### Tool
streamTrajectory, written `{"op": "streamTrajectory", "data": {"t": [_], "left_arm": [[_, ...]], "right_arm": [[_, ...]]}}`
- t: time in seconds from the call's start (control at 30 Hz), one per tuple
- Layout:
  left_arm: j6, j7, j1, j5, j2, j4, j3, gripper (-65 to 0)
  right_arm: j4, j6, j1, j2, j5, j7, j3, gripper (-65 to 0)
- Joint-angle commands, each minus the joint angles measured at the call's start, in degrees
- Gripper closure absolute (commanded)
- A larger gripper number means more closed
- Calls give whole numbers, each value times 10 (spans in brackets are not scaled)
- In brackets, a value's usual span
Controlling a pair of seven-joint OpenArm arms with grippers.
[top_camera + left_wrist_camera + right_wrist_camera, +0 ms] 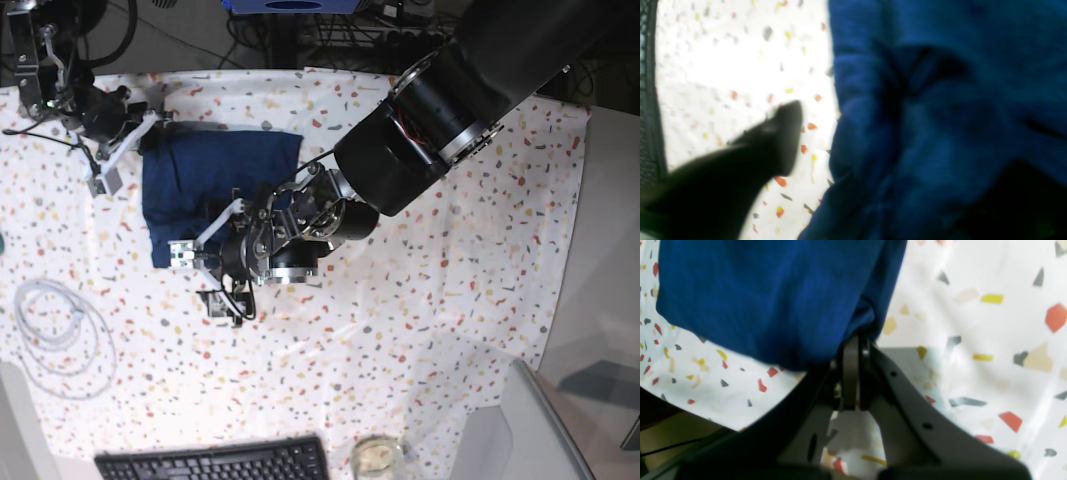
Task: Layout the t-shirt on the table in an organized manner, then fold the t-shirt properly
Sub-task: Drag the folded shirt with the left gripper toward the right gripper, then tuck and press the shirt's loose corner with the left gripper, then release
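Dark navy-blue t-shirt [215,185], plain, on a white table [430,300] cloth flecked red, orange, yellow and grey

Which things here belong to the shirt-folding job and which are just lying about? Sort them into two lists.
Belongs to the job:
- t-shirt, dark blue, partly folded
- table in speckled white cloth
- left gripper, open beside the shirt
- right gripper, shut on the shirt's edge

Just lying about:
- coiled clear tubing
- black keyboard
- glass jar

Clear tubing coil [58,335] at left; black keyboard [215,461] and glass jar [378,457] near bottom edge
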Motion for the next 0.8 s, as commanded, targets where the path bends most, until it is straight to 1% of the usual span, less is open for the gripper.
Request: {"op": "streamTrajectory", "data": {"t": [0.0, 0.07, 0.1, 0.2, 0.27, 0.37, 0.53, 0.67, 0.77], "left_arm": [[-10, 0, -9, 0, 7, 14, 0, -564], [-10, 1, -12, -1, 7, 34, -1, -617], [-11, 2, -16, -1, 7, 43, -1, -627], [-12, 13, -21, -1, 7, 67, -1, -625], [-13, 47, -29, -1, 1, 86, -1, -625], [-13, 80, -31, -1, 0, 115, -1, -625], [-13, 87, -31, -1, -2, 140, -6, -625], [-14, 87, -14, -1, -6, 171, -80, -625], [-14, 87, -11, 0, -6, 183, -107, -625]], "right_arm": [[12, 2, 0, 7, 7, 8, 3, 0], [9, 2, 1, 7, 7, 8, 5, 0], [8, 2, 1, 7, 7, 8, 6, 0], [8, 2, 1, 8, 7, 8, 6, 0], [8, 2, 1, 9, 7, 8, 3, 0], [8, 2, 1, 9, 7, 8, 3, 0], [8, 2, -1, 11, 6, 8, 5, 0], [8, 2, -8, 11, 6, 7, 7, 0], [8, 2, -12, 11, 6, 7, 6, 0]]}}
